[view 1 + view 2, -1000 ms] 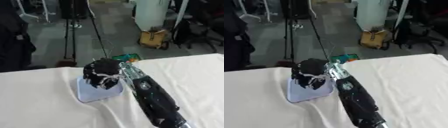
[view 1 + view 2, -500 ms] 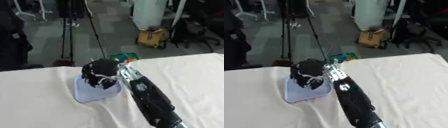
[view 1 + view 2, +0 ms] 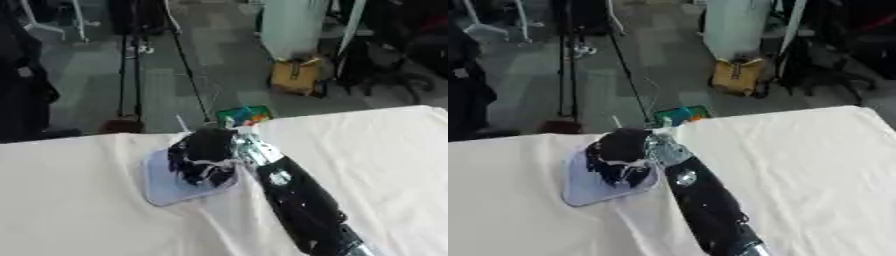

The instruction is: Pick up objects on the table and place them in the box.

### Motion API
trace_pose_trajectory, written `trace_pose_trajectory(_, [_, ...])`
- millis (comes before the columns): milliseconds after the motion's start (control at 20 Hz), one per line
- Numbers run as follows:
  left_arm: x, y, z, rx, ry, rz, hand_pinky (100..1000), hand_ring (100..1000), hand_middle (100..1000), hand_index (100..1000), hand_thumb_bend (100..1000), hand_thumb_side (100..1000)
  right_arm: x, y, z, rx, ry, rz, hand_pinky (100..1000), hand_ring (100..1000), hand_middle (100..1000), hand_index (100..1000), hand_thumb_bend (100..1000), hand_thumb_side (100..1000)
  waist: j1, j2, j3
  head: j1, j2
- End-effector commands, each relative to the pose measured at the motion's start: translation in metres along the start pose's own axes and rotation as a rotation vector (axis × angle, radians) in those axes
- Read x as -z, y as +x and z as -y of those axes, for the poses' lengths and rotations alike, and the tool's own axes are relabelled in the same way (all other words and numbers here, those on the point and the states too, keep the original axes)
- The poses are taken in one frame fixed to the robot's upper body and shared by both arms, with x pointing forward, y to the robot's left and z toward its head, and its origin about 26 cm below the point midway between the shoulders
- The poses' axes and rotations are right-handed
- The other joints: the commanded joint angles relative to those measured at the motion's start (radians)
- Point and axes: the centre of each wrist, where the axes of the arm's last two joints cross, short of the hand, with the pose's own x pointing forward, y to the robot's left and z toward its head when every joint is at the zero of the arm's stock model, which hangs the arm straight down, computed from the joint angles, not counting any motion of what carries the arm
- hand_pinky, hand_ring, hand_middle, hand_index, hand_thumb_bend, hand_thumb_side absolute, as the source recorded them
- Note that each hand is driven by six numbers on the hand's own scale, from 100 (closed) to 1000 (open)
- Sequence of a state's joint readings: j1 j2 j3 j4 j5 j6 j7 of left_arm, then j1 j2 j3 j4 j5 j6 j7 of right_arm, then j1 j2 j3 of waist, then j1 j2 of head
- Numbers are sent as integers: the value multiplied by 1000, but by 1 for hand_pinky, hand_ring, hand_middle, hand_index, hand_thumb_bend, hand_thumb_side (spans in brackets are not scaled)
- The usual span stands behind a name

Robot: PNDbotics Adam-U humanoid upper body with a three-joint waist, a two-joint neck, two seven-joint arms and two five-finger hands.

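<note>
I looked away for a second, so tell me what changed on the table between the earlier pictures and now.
The right robot hand has come down and begun to open over the pale blue flat object on the white table; no grasp or release is visible. The colourful item at the far edge stays put. The small overall shift looks like camera movement.

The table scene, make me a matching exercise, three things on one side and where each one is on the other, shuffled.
Things:
1. right hand
2. pale blue flat piece
3. green packet

Places:
A. at the table's far edge
B. lying on the white cloth, under the hand
C. over the pale blue piece

Pairs: 1-C, 2-B, 3-A
</note>
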State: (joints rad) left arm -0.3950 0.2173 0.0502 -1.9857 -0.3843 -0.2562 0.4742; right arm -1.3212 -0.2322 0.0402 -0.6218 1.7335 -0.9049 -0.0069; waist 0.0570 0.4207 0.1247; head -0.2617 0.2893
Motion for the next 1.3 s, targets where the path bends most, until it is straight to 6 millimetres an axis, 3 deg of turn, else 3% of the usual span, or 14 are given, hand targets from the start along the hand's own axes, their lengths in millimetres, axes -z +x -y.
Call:
trace_pose_trajectory(50, [5, 3, -3, 7, 4, 18, 1000, 1000, 1000, 904, 100, 1000, 1, -5, 12, -17, 31, 1, 690, 656, 660, 629, 100, 193, 1, -31, -1, 3, 0])
trace_pose_trajectory(300, [4, 3, -3, 6, 4, 17, 1000, 1000, 1000, 904, 100, 1000, 3, -5, 17, 1, 25, 6, 728, 688, 682, 637, 100, 201, 0, -32, -2, 4, -3])
trace_pose_trajectory(450, [4, 3, -3, 5, 4, 17, 1000, 1000, 1000, 904, 100, 1000, 4, -4, 22, 7, -24, 10, 804, 738, 703, 661, 100, 203, 1, -33, -4, 4, -1])
trace_pose_trajectory(900, [2, 2, -4, 6, 2, 7, 1000, 1000, 1000, 905, 100, 1000, 6, -4, 34, 5, -141, 20, 864, 818, 753, 716, 100, 206, -1, -40, -9, 6, -4])
trace_pose_trajectory(950, [2, 2, -4, 6, 2, 6, 1000, 1000, 1000, 904, 100, 1000, 6, -4, 36, 3, -156, 21, 884, 857, 777, 749, 100, 278, -1, -41, -10, 6, -4])
trace_pose_trajectory(1000, [2, 2, -4, 7, 1, 5, 1000, 1000, 1000, 904, 100, 1000, 6, -4, 38, 0, -172, 22, 884, 857, 777, 749, 100, 278, -1, -42, -11, 6, -4])
trace_pose_trajectory(1050, [2, 2, -4, 7, 1, 5, 1000, 1000, 1000, 904, 100, 1000, 6, -5, 40, -6, -184, 23, 911, 899, 810, 791, 100, 420, 0, -43, -12, 6, -4])
trace_pose_trajectory(1200, [2, 2, -5, 9, 0, 3, 1000, 1000, 1000, 904, 100, 1000, 5, -5, 43, -16, -218, 25, 916, 906, 816, 795, 100, 446, 0, -47, -13, 6, -2])
trace_pose_trajectory(1250, [1, 2, -5, 10, 0, 1, 1000, 1000, 1000, 904, 100, 1000, 5, -6, 44, -21, -221, 24, 950, 935, 846, 805, 100, 517, 0, -49, -14, 6, -1])
trace_pose_trajectory(1300, [1, 1, -5, 11, -1, -1, 1000, 1000, 1000, 904, 100, 1000, 4, -6, 46, -31, -222, 24, 951, 935, 846, 805, 100, 516, -1, -51, -15, 7, 1])
